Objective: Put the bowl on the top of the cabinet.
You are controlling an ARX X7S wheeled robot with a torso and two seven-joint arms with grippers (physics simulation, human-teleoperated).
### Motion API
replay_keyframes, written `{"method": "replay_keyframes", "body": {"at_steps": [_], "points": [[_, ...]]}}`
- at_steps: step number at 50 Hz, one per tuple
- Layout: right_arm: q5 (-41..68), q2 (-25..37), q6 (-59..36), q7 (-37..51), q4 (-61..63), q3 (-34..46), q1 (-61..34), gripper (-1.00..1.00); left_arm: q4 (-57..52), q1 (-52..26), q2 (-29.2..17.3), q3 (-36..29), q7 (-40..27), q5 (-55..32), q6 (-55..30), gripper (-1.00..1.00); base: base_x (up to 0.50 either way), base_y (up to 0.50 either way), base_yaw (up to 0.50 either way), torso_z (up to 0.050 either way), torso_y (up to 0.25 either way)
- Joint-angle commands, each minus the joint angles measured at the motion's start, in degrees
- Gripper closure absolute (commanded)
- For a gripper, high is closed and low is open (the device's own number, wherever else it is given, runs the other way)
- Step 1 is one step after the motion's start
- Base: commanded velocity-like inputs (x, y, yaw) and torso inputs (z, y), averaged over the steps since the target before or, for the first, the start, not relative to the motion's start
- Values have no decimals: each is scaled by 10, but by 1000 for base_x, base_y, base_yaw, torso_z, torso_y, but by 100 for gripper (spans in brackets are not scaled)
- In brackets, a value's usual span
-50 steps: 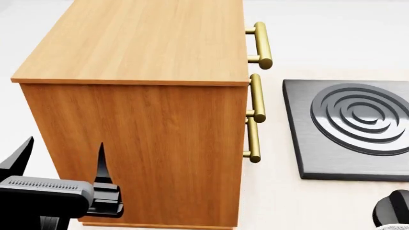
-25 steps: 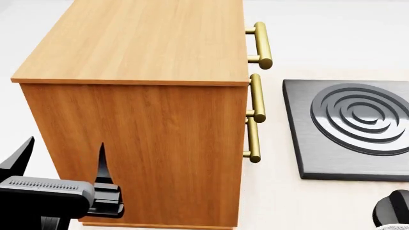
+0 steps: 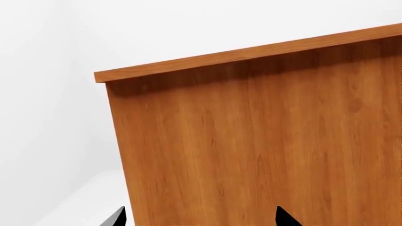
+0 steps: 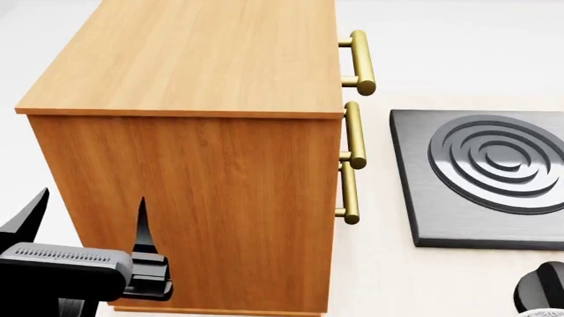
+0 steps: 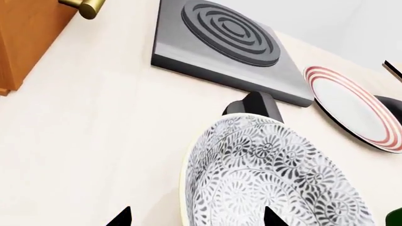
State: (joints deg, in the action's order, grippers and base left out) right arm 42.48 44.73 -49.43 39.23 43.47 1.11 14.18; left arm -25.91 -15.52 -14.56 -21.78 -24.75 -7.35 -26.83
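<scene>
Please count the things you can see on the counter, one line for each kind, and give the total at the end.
Cabinet: 1
Brass handles on the cabinet: 3
Stove plate: 1
Bowl: 1
Plate: 1
Total: 7

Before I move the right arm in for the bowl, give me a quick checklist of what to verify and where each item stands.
1. Bowl in sight: ok, it fills the right wrist view, just ahead of the right gripper.
2. Right gripper open: ok, its fingertips stand apart, nothing between them.
3. Bowl gripped: not ok, the fingertips touch nothing.
4. Cabinet top free for the bowl: ok, bare wood in the head view.
5. Left gripper out of the way: cannot tell; it is open, low beside the cabinet's side.
6. Neighbours: the red-ringed plate and stove burner plate lie beyond the bowl; clearance cannot tell.
</scene>
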Motion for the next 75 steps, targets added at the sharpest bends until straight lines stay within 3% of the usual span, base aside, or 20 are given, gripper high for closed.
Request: {"method": "replay_keyframes", "body": {"at_steps": [1,75], "points": [[-2,-1,6,-3,-6,1,2,-100,-1,-1,-1,-3,-3,-2,-1,-100,0,0,0,0,0],[-13,-3,28,-9,-32,11,1,-100,-5,-7,-11,-17,-15,-15,-1,-100,0,0,0,0,0]]}}
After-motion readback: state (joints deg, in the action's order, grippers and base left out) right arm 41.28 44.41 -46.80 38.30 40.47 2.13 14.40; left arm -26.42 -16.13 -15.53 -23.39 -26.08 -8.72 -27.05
